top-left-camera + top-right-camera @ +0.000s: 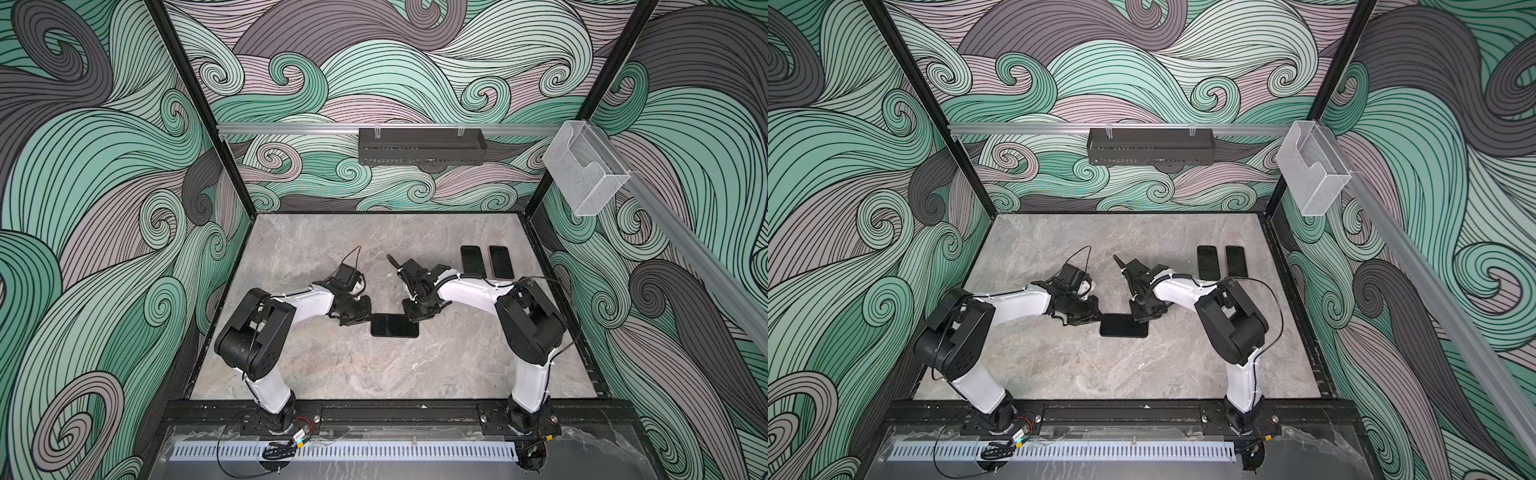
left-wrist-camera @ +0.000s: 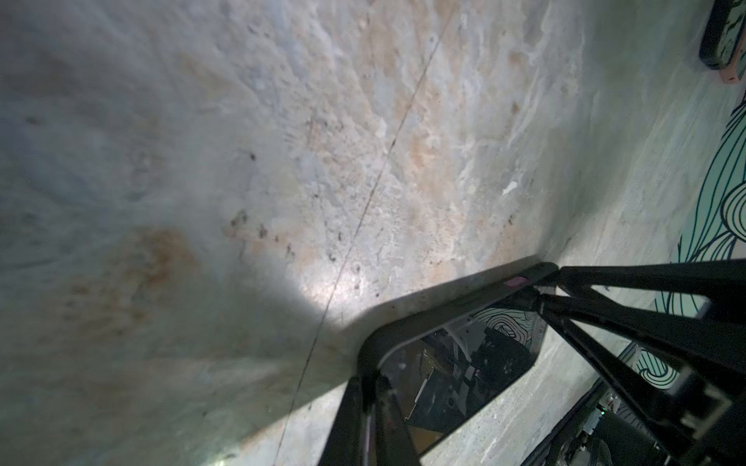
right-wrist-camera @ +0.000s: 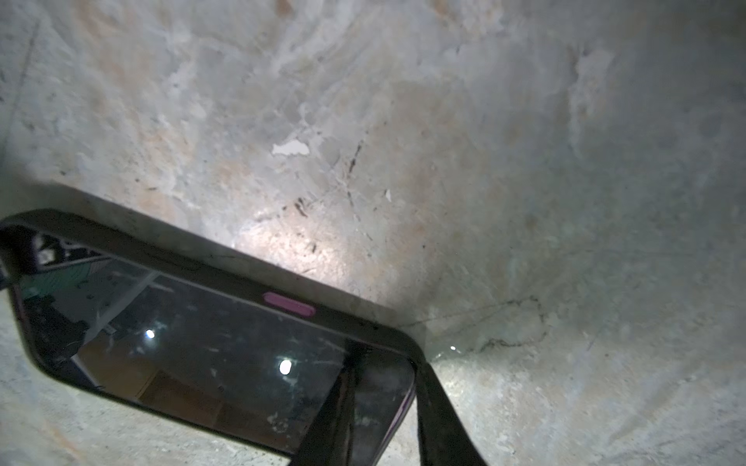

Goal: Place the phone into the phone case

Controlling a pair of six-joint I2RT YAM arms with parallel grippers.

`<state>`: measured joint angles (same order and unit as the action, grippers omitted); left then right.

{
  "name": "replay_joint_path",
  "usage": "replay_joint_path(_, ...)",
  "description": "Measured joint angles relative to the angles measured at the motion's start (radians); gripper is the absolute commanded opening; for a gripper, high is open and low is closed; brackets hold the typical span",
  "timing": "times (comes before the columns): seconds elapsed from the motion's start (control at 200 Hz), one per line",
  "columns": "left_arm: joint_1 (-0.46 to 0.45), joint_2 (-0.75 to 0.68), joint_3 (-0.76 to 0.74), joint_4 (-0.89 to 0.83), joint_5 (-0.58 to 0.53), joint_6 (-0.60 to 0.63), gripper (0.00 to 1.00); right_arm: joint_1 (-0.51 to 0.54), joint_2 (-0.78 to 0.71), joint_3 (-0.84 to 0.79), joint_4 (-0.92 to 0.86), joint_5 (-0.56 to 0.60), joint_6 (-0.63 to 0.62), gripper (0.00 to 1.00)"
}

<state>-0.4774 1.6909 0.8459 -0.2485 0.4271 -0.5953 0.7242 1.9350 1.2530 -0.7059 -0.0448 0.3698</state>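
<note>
A phone with a glossy black screen [image 3: 202,343] sits inside a black phone case [image 3: 161,250] that has a pink side button [image 3: 288,303]. The pair lies flat at mid-table in both top views [image 1: 395,325] [image 1: 1124,325]. My left gripper [image 1: 365,318] [image 1: 1096,318] [image 2: 363,387] is shut on the case's rim at its left short end. My right gripper [image 1: 417,318] [image 1: 1142,318] [image 3: 383,363] stands at the far right corner with its jaws parted. One finger is over the screen and the other is outside the corner.
Two more dark phones [image 1: 473,262] [image 1: 500,262] lie side by side at the back right of the stone table [image 1: 332,374]. A black tray [image 1: 422,145] hangs on the back rail. A white mesh holder [image 1: 582,170] hangs on the right rail.
</note>
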Motion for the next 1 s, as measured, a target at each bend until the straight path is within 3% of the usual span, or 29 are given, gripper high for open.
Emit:
replay_joint_path(0.515, -0.001, -0.014, -0.026, 0.035, -0.001, -0.004, 0.1, -0.006, -0.026, 0.005, -0.022, -0.006, -0.055, 0.3)
replay_joint_path(0.72, -0.002, -0.02, -0.031, 0.033, -0.001, -0.008, 0.14, -0.029, -0.027, 0.004, -0.055, -0.049, -0.163, 0.56)
replay_joint_path(0.816, -0.009, -0.035, -0.039, 0.016, -0.014, -0.018, 0.18, -0.035, -0.028, 0.004, -0.07, -0.064, -0.245, 0.76)
replay_joint_path(0.876, -0.01, -0.054, -0.047, -0.006, -0.034, -0.027, 0.29, -0.036, -0.034, 0.004, -0.078, -0.069, -0.312, 0.98)
replay_joint_path(1.001, -0.011, -0.12, -0.06, -0.067, -0.093, -0.064, 0.59, -0.029, -0.077, 0.003, -0.079, -0.069, -0.446, 0.99)
